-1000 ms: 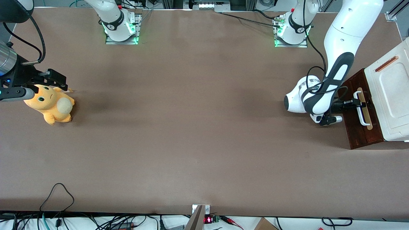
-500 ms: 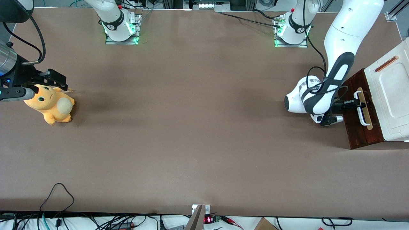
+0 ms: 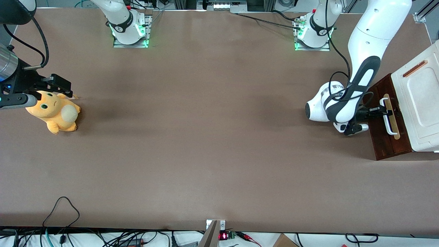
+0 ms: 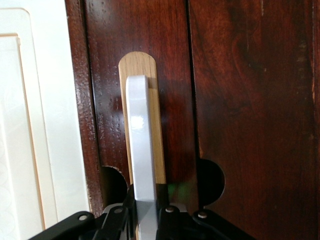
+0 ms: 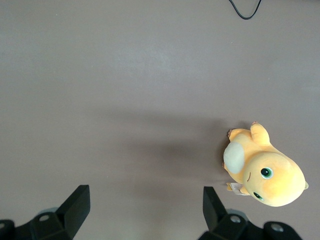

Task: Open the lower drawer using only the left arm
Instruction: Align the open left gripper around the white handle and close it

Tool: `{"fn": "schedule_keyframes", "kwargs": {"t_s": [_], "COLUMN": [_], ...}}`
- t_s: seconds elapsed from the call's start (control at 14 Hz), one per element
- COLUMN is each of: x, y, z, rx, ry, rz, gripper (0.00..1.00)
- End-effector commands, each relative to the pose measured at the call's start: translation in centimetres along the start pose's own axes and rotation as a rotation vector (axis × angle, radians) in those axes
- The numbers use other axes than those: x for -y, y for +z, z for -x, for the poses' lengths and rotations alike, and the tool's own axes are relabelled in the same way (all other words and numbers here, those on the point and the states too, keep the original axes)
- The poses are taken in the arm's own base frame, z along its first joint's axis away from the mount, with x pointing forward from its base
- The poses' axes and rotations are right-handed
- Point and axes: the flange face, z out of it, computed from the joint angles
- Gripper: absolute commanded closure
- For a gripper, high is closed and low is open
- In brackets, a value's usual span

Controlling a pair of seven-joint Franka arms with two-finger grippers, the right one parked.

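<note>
Front view: a wide, matte brown bench [image 3: 205,137] fills the picture, with loose black cables along its near edge and 2 white arm bases lit green at its edge farthest from the camera. At the working arm's end of the bench stands 1 white cabinet [image 3: 420,106] whose top carries an orange-brown strip. In front of it the dark red-brown wooden lower drawer [image 3: 386,137] shows its front, with 1 white U-shaped bar handle [image 3: 389,118] on a pale wood strip. How far the drawer stands out, and what lies in it, cannot be told. The glossy white left arm [image 3: 365,51], with its dark grey forearm panel and black cable, bends down to the drawer front. Its small black gripper [image 3: 381,110] sits at the handle. At the parked arm's end lies 1 orange plush toy [image 3: 55,113] with a cream belly.

Left wrist view: the dark red-brown drawer front [image 4: 240,100] fills most of the picture, the white cabinet [image 4: 30,125] edging it. The white handle bar [image 4: 140,150] runs over the pale wood strip and into the black gripper [image 4: 145,220], whose 2 fingers stand narrowly apart, 1 on each side of the bar and close against it.

Right wrist view: bare brown bench [image 5: 125,75], 1 orange plush toy [image 5: 265,170] lying on it, and 1 black cable loop [image 5: 245,10] at the bench edge.
</note>
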Motion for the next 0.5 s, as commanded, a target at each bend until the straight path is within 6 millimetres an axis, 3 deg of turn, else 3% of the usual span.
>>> {"fn": "schedule_keyframes", "kwargs": {"t_s": [0.0, 0.43], "x": [1.3, 1.7], "y": [-0.7, -5.2], "z": [-1.1, -2.0], "rx": [-0.009, -0.076], "ry": [-0.016, -0.036], "rz": [-0.003, 0.038], "gripper": [1.00, 1.00]}}
